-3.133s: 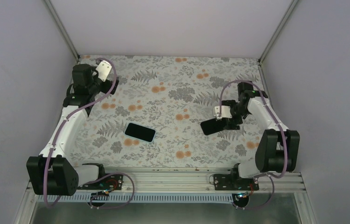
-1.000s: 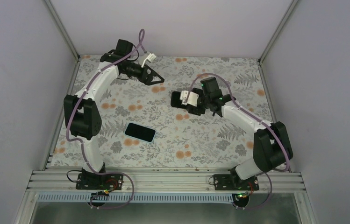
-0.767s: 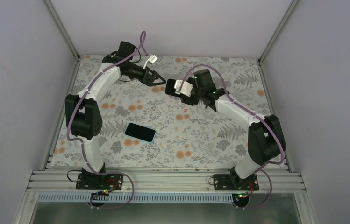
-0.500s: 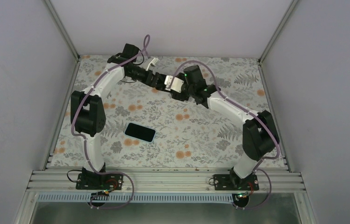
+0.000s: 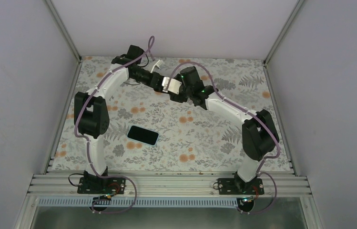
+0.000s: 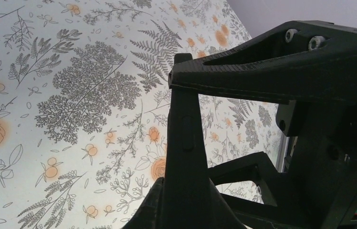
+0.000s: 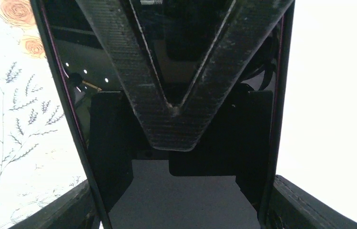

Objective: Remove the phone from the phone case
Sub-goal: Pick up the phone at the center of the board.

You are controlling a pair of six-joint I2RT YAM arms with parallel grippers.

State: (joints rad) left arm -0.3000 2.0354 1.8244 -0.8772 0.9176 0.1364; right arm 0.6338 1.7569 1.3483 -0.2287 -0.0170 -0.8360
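The big table [image 5: 262, 95] has a cloth with flowers and leaves on it. Two white arms, the left arm [image 5: 112, 83] and the right arm [image 5: 229, 109], bend in over the far part of it. Their hands meet up in the air.

The right hand [image 7: 190, 205] holds a flat black slab [image 6: 183, 143] by its two long sides, with one finger [image 7: 305, 205] on each side. The slab is shaped like a phone, and its face is dark and shiny. I cannot tell if it is the phone, the case, or both.

The left hand [image 6: 176, 81] points at the right hand from the other side. Its fingers are pressed together on the end of the slab away from the right hand.

A second flat black thing [image 5: 143, 135] lies on the cloth. It is well apart from both hands, on the side nearer the arm bases.
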